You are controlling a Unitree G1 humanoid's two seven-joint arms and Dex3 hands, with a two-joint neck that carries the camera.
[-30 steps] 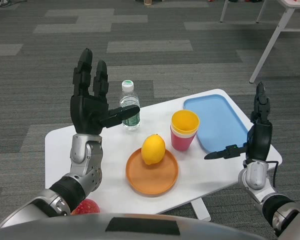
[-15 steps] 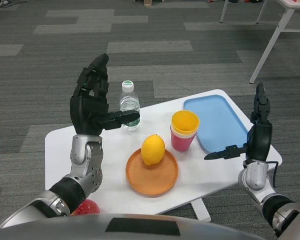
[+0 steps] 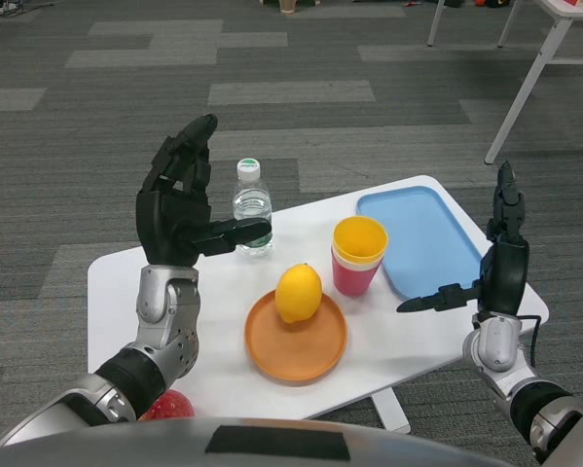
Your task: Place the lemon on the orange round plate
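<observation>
- Since a second ago, the fingers of the left hand (image 3: pixel 179 209) are seen to have curled forward from straight up, while the arm stays raised over the left part of the table (image 3: pixel 111 282); nothing else is seen to have shifted.
- Nothing is held by the left hand: its fingers are bent but apart, and its thumb is pointed toward the water bottle (image 3: pixel 253 205), just in front of it.
- Nothing is held by the right hand (image 3: pixel 500 263) either; it is kept upright at the table's right edge with fingers up and thumb out to the side.
- The lemon (image 3: pixel 298 292) is found standing on end on the orange plate (image 3: pixel 296 336), toward its far rim; the task is judged essentially done.
- A risk is judged from that pose: the lemon could be tipped and rolled off the shallow plate if the table is bumped as the arms are withdrawn.
- The bottle could be knocked over by the left thumb if that hand is swung right.
- A yellow cup (image 3: pixel 359 237) is nested in a pink cup (image 3: pixel 350 275); no contents are visible inside.
- The blue tray (image 3: pixel 418 238) is seen with nothing lying in it.
- A red fruit (image 3: pixel 166 403) is partly seen at the near table edge.
</observation>
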